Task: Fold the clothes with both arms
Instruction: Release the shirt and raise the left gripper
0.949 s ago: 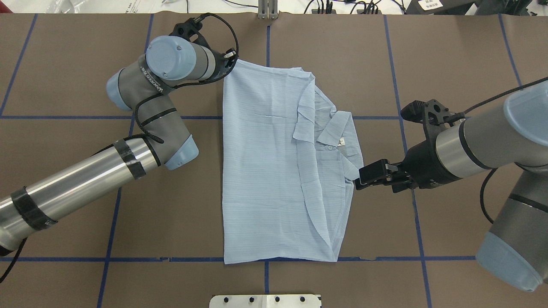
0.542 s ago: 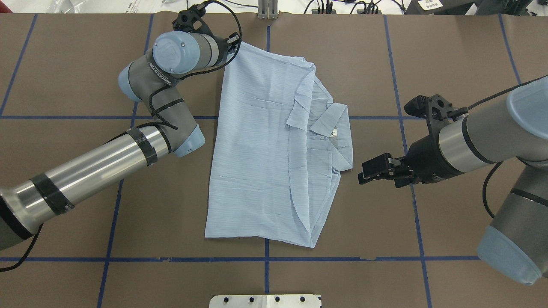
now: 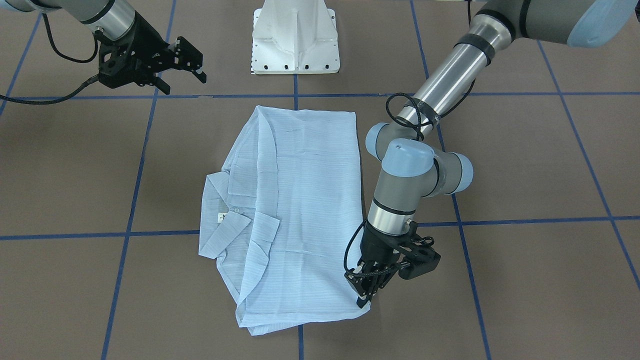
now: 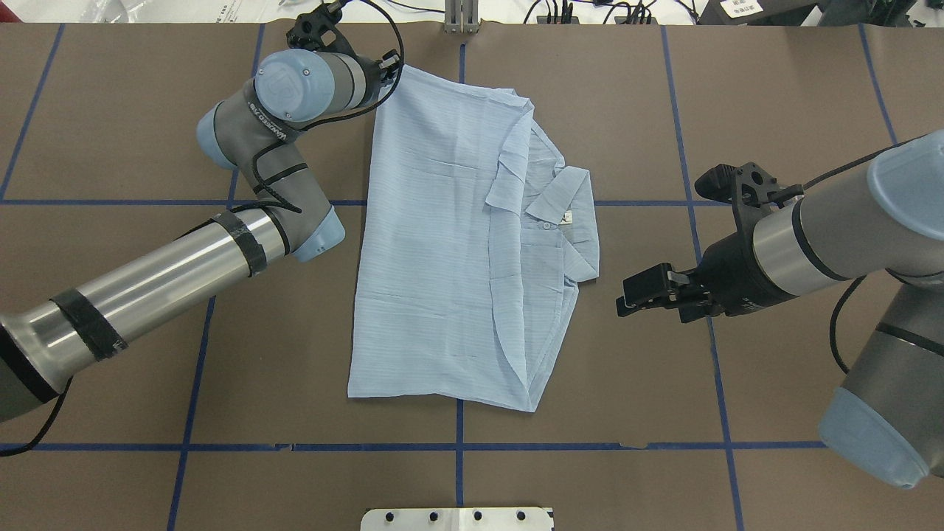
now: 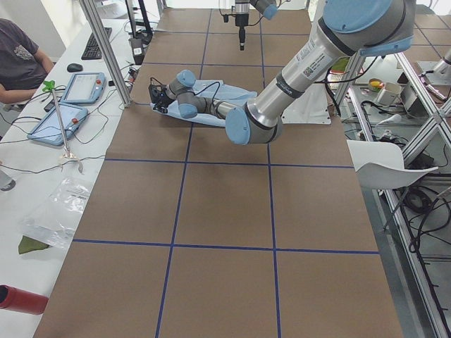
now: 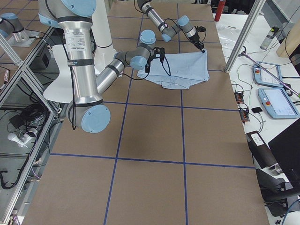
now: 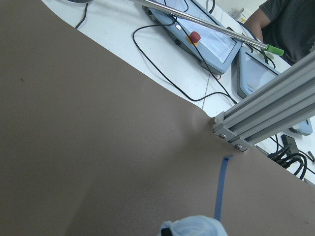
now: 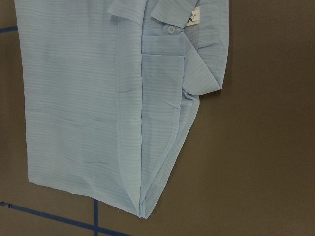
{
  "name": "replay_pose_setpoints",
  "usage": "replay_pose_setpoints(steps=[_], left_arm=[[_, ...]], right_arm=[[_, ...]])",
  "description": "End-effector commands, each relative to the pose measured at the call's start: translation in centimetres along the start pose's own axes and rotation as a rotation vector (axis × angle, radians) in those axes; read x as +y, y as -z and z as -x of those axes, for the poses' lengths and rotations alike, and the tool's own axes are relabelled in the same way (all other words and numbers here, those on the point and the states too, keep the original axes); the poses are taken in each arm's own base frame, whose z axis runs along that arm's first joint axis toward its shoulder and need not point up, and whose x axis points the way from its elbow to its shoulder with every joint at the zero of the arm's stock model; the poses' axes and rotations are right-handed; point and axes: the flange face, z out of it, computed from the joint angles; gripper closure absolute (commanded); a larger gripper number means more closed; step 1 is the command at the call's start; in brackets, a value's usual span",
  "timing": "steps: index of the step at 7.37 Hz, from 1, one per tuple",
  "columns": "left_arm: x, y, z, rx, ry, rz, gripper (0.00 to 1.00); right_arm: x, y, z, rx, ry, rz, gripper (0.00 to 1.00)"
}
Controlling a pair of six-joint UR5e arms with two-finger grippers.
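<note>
left claw [image 3: 363, 298]: clamped on thin light-blue striped shirt [image 4: 442, 243] corner
right claw [image 4: 627, 296]: apart, free
tip: pull corner low, cloth taut

The counter [image 4: 796, 88] is covered in matte brown sheeting, marked into large squares by blue tape lines [image 4: 457, 447]. Along one long edge runs a white bench [image 5: 42, 176] with a tablet-like pendant [image 5: 83, 87], a keyboard [image 5: 94, 44], a mouse [image 5: 75, 67] and loose cables. A person [image 5: 17, 53] in a dark top sits there. An aluminium post [image 5: 106, 53] rises at the counter's edge. The robot's white base [image 5: 387, 164] stands opposite. The light is even and bright.
</note>
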Motion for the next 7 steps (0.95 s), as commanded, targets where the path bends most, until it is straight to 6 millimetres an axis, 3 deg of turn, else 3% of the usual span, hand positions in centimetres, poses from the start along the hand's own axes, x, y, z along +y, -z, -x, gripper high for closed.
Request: replay_pose_setpoints(steps=[1, 2, 3, 4, 5, 6, 7], left_arm=[[-0.7, -0.1, 0.4, -0.006, -0.011, -0.006, 0.54], [-0.7, 0.0, 1.1, -0.007, -0.083, -0.006, 0.01], [-0.8, 0.0, 1.0, -0.007, -0.086, -0.006, 0.00], [-1.6, 1.0, 0.1, 0.011, -0.085, -0.008, 0.00], [-1.9, 2.5, 0.7, 0.011, -0.082, 0.037, 0.00], [-1.9, 5.2, 1.2, -0.026, -0.078, 0.129, 0.00], [-1.8, 9.3, 2.4, -0.060, -0.077, 0.155, 0.00]], right_arm=[[0.0, -0.1, 0.0, 0.001, -0.001, 0.001, 0.00], [-0.2, 0.0, 0.4, -0.003, 0.004, -0.004, 0.00], [-0.7, -0.2, 1.4, -0.011, 0.011, -0.011, 0.00], [-0.9, -0.5, 1.3, -0.004, 0.008, -0.016, 0.00], [-0.7, -0.9, 1.6, 0.000, 0.014, -0.021, 0.00], [-0.6, -2.5, 3.2, 0.011, 0.038, -0.055, 0.00], [-1.2, -5.0, 5.8, 0.035, 0.052, -0.075, 0.00]])
